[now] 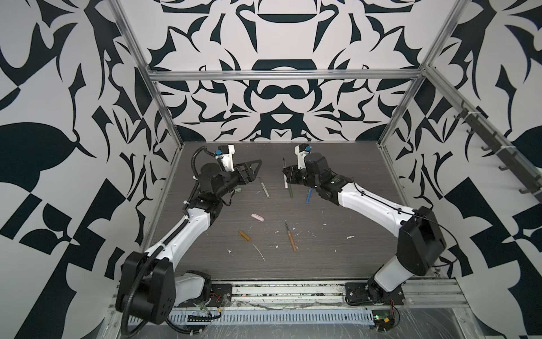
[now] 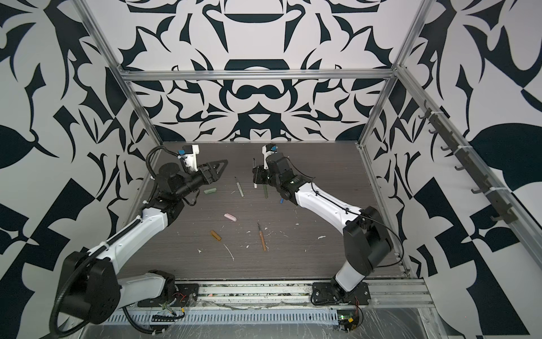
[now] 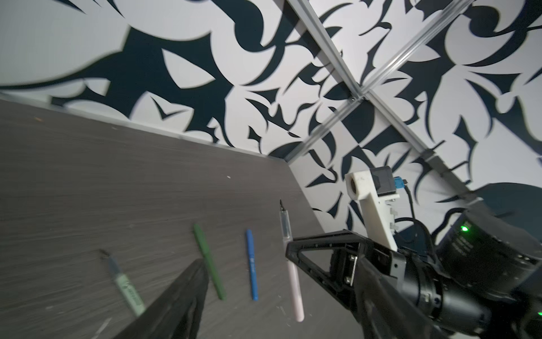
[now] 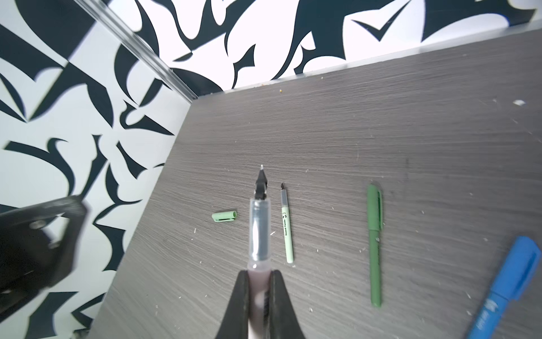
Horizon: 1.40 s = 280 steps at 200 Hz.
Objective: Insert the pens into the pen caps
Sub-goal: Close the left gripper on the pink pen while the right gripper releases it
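Scuffed grey table [image 1: 322, 258], patterned walls [image 1: 278, 44]; right pincer [image 4: 260, 274] clamps pink pen [image 3: 293, 278], left pincer [image 1: 255, 171] apart.

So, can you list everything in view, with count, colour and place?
pale pink pen: 1, uncapped, in the right tool
pale green pen: 1, uncapped, table's back
dark green pen: 1, capped, table's back
blue pen: 1, capped, table's back right
orange-brown pen: 1, uncapped, front middle
caps: 3 loose; pale green cap back left, pink cap middle, orange-brown cap front
table: 1, dark grey
white flecks: many, on table
left tool: 1, black, open, empty
right tool: 1, black, gripping pale pink pen
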Tool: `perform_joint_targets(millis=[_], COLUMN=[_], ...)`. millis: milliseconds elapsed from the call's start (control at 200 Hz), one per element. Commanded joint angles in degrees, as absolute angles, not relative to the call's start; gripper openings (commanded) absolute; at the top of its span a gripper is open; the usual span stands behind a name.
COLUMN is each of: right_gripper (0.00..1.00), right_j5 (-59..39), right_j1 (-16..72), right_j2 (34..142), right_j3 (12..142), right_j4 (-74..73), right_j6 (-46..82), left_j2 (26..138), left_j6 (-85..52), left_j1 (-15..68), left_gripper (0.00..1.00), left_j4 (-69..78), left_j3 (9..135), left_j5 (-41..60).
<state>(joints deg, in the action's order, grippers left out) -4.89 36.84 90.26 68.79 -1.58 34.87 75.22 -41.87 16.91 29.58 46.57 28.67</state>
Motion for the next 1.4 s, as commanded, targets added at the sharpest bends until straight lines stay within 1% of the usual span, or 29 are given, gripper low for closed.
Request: perform_joint_targets(millis=[0, 35, 105, 300, 425, 570, 885, 1165, 1305, 1395], right_gripper=[0.0, 0.0, 0.0, 0.0, 0.0, 0.0, 0.0, 0.0, 0.0, 0.0], right_j5=[-5.95, -5.62, -5.15, -6.14, -6.48, -6.61, -8.74, -8.69, -8.44, -8.34], right_j1=[37.54, 37.53, 37.53, 37.54, 37.61, 37.71, 38.3, 40.58, 41.11, 41.18], right_j2=[84.3, 83.03, 81.13, 79.62, 79.54, 79.46, 80.02, 81.6, 81.75, 81.53], right_j3=[66.46, 65.54, 64.37, 63.76, 63.24, 62.75, 63.1, 62.95, 63.11, 63.12], right_j4=[-9.91, -10.83, -12.19, -14.28, -16.18, -17.15, -17.84, -18.55, -18.62, -18.46], right_j6=[37.37, 37.96, 38.74, 39.84, 40.42, 40.41, 41.45, 41.57, 41.31, 40.98], left_j2=[80.04, 81.71, 83.92, 86.4, 87.58, 88.0, 87.69, 86.86, 86.44, 86.27], left_j6=[-47.19, -48.55, -50.34, -49.57, -48.9, -48.18, -45.35, -45.54, -45.44, -45.27], left_j1=[17.42, 17.79, 18.73, 21.8, 23.35, 24.43, 25.05, 25.05, 25.05, 25.05], left_gripper=[0.67, 0.64, 0.61, 0.54, 0.44, 0.43, 0.43, 0.31, 0.21, 0.12], left_j4=[37.91, 39.37, 41.54, 40.24, 38.75, 37.94, 34.43, 34.8, 34.46, 34.18], left_j3=[50.05, 50.71, 51.64, 53.91, 55.11, 55.46, 55.57, 55.19, 54.99, 54.94], left_j5=[44.63, 46.72, 50.09, 55.32, 57.51, 58.26, 56.03, 54.67, 53.93, 53.56])
